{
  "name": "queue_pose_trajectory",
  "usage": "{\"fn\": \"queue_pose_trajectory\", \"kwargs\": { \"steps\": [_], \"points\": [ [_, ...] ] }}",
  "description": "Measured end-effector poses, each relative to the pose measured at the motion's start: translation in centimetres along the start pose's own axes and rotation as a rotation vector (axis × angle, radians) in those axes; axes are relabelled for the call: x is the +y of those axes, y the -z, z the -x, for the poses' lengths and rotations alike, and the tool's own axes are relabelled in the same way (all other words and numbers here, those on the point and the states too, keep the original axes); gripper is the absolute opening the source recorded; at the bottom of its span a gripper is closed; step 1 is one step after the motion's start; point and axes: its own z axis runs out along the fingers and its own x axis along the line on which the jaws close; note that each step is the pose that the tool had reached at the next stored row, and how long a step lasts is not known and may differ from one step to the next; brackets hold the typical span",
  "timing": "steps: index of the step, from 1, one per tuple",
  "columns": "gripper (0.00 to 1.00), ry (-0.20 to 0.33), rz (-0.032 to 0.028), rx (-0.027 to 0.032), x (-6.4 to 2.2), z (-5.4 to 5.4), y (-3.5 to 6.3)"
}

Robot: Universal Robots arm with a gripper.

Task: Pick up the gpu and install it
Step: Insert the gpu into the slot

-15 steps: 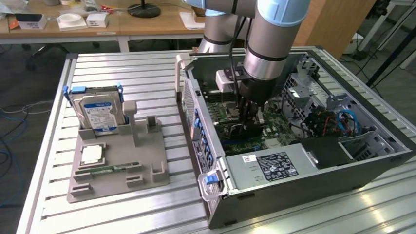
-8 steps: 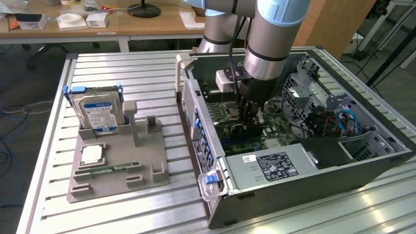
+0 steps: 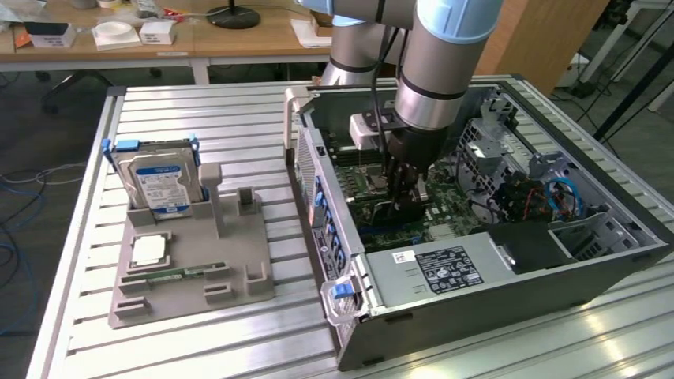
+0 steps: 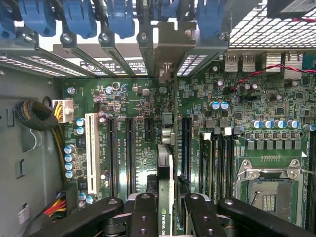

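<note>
My gripper (image 3: 406, 197) reaches down into the open computer case (image 3: 589, 260), just above the green motherboard (image 3: 395, 217). In the wrist view the gpu (image 4: 166, 168) shows edge-on as a thin card with a green logo strip, standing upright over the motherboard (image 4: 143, 123) between the long black expansion slots. Its silver end bracket (image 4: 168, 54) sits against the case's rear slot openings. The black fingers (image 4: 143, 212) of my gripper (image 4: 168, 210) stand on both sides of the card, opening to let it go.
On the table, at the exterior view's left, a grey fixture (image 3: 189, 276) holds a silver hard drive (image 3: 158, 181) and a narrow memory stick (image 3: 185, 274). Inside the case are a power supply (image 3: 443, 268), a CPU socket (image 4: 269, 190), a white slot (image 4: 91, 153) and blue clips (image 4: 79, 17).
</note>
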Motion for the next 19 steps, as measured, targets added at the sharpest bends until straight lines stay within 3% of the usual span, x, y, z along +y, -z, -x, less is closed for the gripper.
{"fn": "queue_pose_trajectory", "kwargs": {
  "steps": [19],
  "points": [
    [0.26, 0.005, -0.0008, -0.0006, 0.15, -0.16, -0.01]
  ]
}}
